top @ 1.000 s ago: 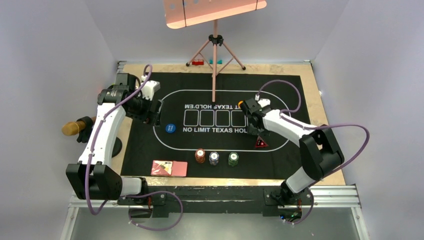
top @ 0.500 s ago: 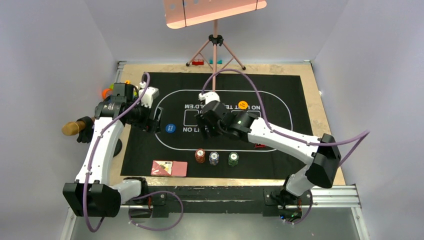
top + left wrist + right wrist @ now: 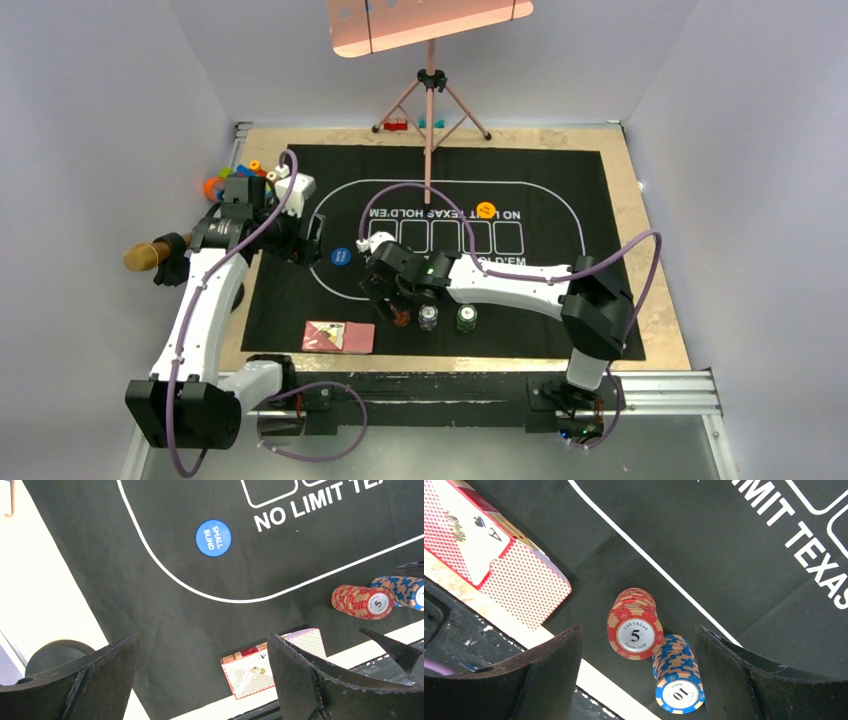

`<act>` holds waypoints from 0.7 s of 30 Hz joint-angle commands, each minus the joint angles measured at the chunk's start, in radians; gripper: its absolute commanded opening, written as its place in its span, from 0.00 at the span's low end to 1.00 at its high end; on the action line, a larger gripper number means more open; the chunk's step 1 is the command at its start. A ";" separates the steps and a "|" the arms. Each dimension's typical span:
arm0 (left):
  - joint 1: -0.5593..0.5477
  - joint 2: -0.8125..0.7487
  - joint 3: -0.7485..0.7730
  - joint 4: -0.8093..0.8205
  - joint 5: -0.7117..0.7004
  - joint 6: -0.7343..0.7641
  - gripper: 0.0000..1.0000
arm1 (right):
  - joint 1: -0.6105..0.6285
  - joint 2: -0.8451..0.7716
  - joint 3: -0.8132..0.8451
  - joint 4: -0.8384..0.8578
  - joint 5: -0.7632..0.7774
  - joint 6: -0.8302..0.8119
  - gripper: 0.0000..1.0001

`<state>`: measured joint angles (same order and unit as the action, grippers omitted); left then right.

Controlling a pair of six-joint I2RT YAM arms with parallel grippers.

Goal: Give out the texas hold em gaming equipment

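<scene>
Three poker chip stacks stand in a row near the mat's front: red [image 3: 401, 318], grey-blue [image 3: 429, 318] and green [image 3: 467, 318]. My right gripper [image 3: 386, 300] hangs open just above the red stack [image 3: 635, 630], which shows between its fingers, with the blue "10" stack [image 3: 678, 680] beside the right finger. Pink-backed cards [image 3: 338, 336] lie at the front left, next to their ace-printed box [image 3: 464, 535]. A blue "small blind" button [image 3: 342, 256] lies near my left gripper [image 3: 305, 243], open and empty above the mat. An orange button [image 3: 486, 210] sits at the back.
The black printed mat [image 3: 600, 180] covers most of the tabletop. Colourful toy blocks [image 3: 235, 175] lie at the back left corner. A tripod [image 3: 430, 100] stands at the mat's rear edge. A brown-handled object [image 3: 150, 255] sits off the left side.
My right arm swung from the mat's right side across to the front left, stopping over the red chip stack, and its jaws widened. The left arm drew back slightly to the left.
</scene>
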<state>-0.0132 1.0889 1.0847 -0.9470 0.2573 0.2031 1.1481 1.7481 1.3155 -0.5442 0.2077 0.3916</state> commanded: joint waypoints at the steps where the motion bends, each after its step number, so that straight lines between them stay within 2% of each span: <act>1: 0.007 0.029 -0.008 0.070 -0.006 -0.017 1.00 | 0.004 0.000 -0.005 0.023 0.006 -0.016 0.81; 9: 0.008 0.028 -0.038 0.096 0.001 -0.012 1.00 | 0.006 0.028 -0.019 0.033 -0.004 -0.005 0.78; 18: 0.007 0.023 -0.052 0.111 -0.009 0.009 1.00 | 0.010 0.069 -0.009 0.042 -0.025 0.014 0.70; 21: 0.007 0.020 -0.055 0.112 -0.018 0.015 1.00 | 0.010 0.073 -0.007 0.043 -0.023 0.019 0.65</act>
<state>-0.0132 1.1278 1.0336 -0.8753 0.2527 0.2020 1.1519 1.8225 1.3006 -0.5259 0.1902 0.3965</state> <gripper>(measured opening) 0.995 0.677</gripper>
